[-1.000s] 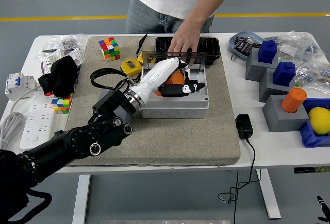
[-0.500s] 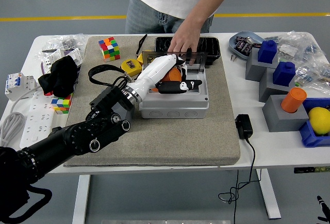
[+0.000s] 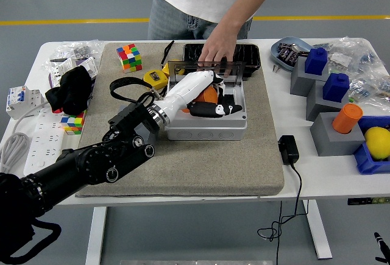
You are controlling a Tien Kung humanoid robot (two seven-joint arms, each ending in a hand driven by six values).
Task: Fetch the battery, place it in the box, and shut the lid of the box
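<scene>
The left hand [image 3: 204, 94] reaches into the open box [image 3: 207, 125], fingers curled around the orange battery [image 3: 209, 95]; placing looks nearly done; a person's hand [image 3: 214, 49] holds the lid [image 3: 204, 68] up; closing remains.

The left hand [image 3: 204, 97] mostly hides the battery [image 3: 207, 94].

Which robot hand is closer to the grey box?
Left. The left hand reaches into the open grey box on something orange; the right hand is barely in view.
</scene>
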